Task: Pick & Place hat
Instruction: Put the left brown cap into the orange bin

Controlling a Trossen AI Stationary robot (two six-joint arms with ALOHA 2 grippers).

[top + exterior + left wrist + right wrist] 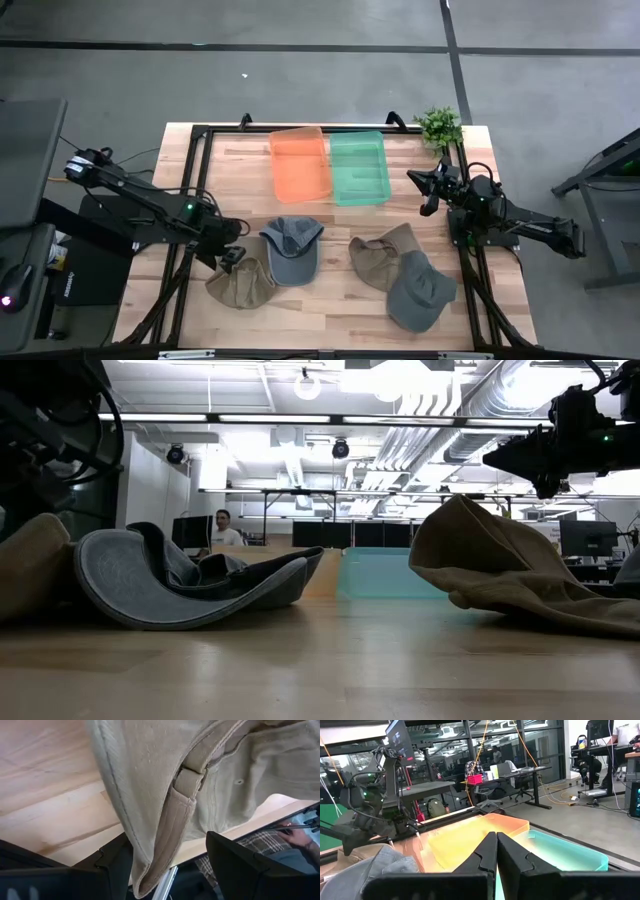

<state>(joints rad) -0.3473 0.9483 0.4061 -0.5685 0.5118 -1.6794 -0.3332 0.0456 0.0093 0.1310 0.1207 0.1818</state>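
Overhead view of a wooden table (330, 310) with four hats along its near half. The left gripper (232, 258) is down at the left tan hat (241, 284), near the table's left-front edge; its fingers (240, 870) stand spread, with the hat's brim edge between them. They do not grip the fabric yet.

The grey hat (291, 249) lies just right of it, touching. A second tan hat (381, 257) and second grey hat (421, 292) overlap at right.

The right gripper (428, 189), fingers (482, 852) pressed together and empty, hangs by the right edge. Open board lies between the hats and the orange tray (300, 163) and green tray (358, 167) at the far side.
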